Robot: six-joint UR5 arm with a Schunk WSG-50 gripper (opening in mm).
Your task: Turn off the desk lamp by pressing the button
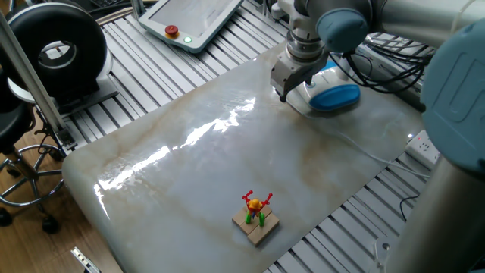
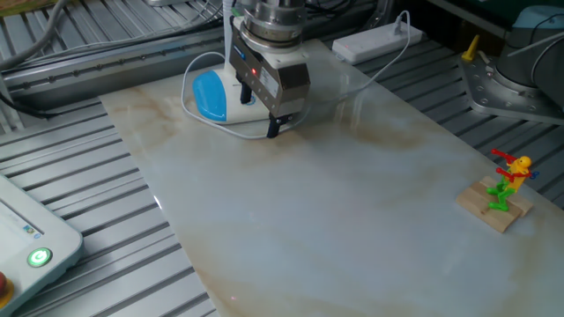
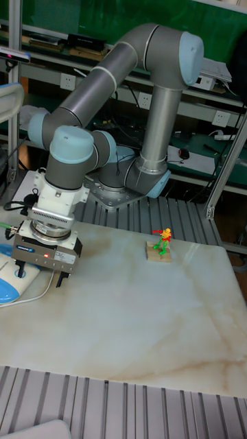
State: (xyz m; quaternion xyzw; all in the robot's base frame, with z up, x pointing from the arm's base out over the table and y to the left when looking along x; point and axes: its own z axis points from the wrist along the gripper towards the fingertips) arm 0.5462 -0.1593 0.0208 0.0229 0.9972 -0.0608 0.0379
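The desk lamp point(image 2: 210, 95) stands at the far end of the marble table, its sky-blue half point(image 1: 335, 97) in plain sight. Its white half point(image 2: 240, 99) lies partly beneath my gripper point(image 2: 262, 110). The slim white neck point(image 2: 227, 35) rises just behind the gripper body. My gripper point(image 3: 42, 276) hangs low over the base with its fingers apart, open, one finger over the white half and the other point(image 2: 276, 127) past the base's edge. The button shows beside the gripper's finger. The thin cord point(image 2: 196, 111) loops round the base.
A small toy figure on a wooden block point(image 1: 255, 214) stands near the table's opposite edge point(image 2: 499, 199). A teach pendant point(image 1: 193, 19) lies on the slatted frame beyond the marble. A white power strip point(image 2: 374, 40) and cables lie near the lamp.
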